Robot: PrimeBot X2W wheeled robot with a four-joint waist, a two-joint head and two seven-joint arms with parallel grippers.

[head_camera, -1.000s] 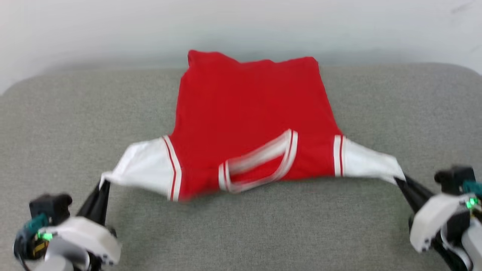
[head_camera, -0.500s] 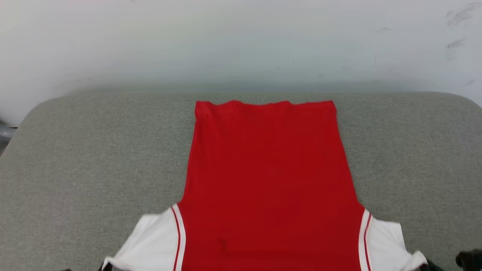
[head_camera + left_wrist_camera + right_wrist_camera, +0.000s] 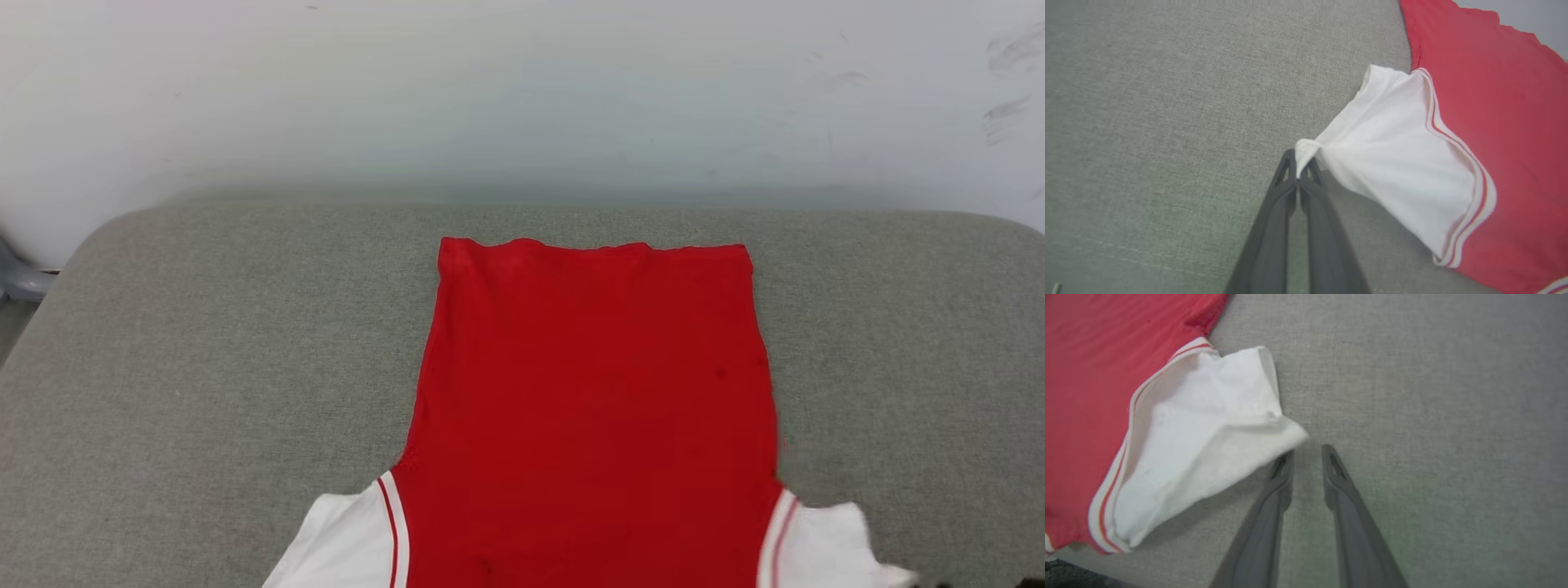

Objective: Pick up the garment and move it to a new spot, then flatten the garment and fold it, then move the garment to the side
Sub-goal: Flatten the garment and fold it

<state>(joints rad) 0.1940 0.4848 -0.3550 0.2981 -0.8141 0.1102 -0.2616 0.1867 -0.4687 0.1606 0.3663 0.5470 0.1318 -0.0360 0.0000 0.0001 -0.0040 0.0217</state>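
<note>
The garment (image 3: 588, 408) is laid flat on the grey bench (image 3: 204, 367), hem at 12 o'clock. One white sleeve tip is pinched in the closed left tool (image 3: 1299, 161), with the cloth running off toward 2 o'clock. The right tool (image 3: 1308, 455) is parted slightly and nothing is held in it. The other sleeve lies at its 10 o'clock, against one fingertip.

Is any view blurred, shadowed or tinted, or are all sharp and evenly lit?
Head view: sharp, soft even light on the garment, no glare. Left wrist view: sleeve crisp, left gripper blurred toward its base, soft shadow under the sleeve. Right wrist view: slightly soft, greenish tint on the grey cushion near the right gripper.
</note>
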